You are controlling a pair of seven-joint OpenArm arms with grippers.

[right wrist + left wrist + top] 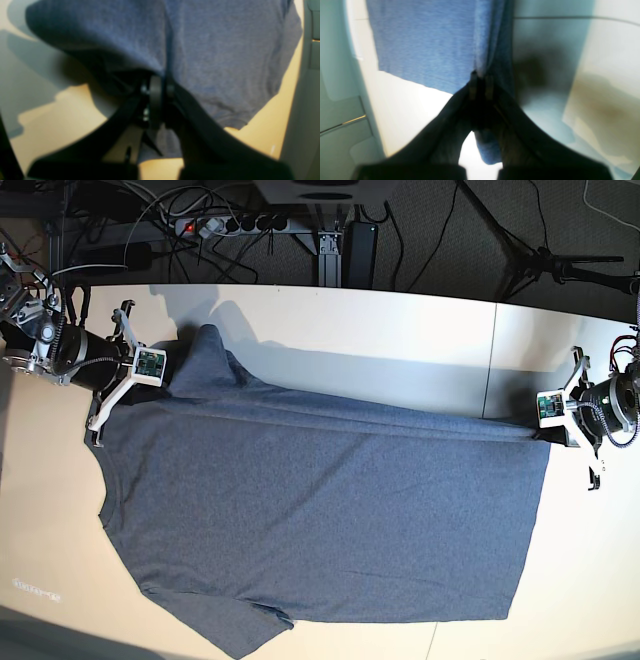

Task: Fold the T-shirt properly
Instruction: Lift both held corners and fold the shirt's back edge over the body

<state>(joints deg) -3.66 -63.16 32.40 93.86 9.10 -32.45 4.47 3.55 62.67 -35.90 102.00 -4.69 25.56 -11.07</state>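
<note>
Each gripper (481,83) (160,90) pinches the T-shirt (320,510), stretched lengthwise across the table (400,320).

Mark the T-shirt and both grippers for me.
T-shirt (320,520): base view, middle of the spread body.
Left gripper (481,82): left wrist view, between the fingertips pinching blue cloth.
Right gripper (162,86): right wrist view, between the fingertips clamping the fabric.
</note>
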